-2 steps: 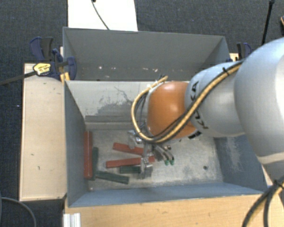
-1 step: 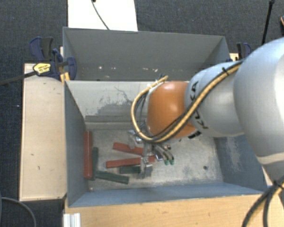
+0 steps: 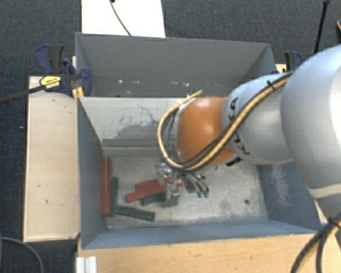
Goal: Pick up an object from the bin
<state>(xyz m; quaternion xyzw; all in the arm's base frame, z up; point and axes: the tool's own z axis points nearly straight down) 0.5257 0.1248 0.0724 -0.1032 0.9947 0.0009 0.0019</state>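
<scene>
Grey metal bin (image 3: 91, 172): standing open below the camera, its loose things gathering in the left half of the floor.
Long red bar (image 3: 105, 186): lying tight along the foot of the left wall, its long axis running from the near side to the far side.
Small dark green piece (image 3: 113, 185): sitting just beside that bar, on its right.
Dark green bar (image 3: 134, 213): lying flat near the front wall, running almost left to right, apart from the hand.
Red block (image 3: 145, 189): lying mid-floor, its long axis running left to right, its right end angling slightly toward the far wall and reaching the hand.
Dark green block (image 3: 153, 198): lying alongside the red block on its near side, touching or nearly touching it.
Hand (image 3: 173, 193): hanging low over the floor at the right ends of the red block and the dark green block. Whether it is standing wide or narrow cannot be told, nor whether it is gripping anything.
Deciding relation: the red block is stretching away leftward from the hand, so any grasp is likely needing to close across the block's short width at its right end.
Orange cover (image 3: 202, 131): bulging above the hand, part of the robot, with cables looping round it.
Arm (image 3: 307, 124): reaching in from the right, large and pale grey.
</scene>
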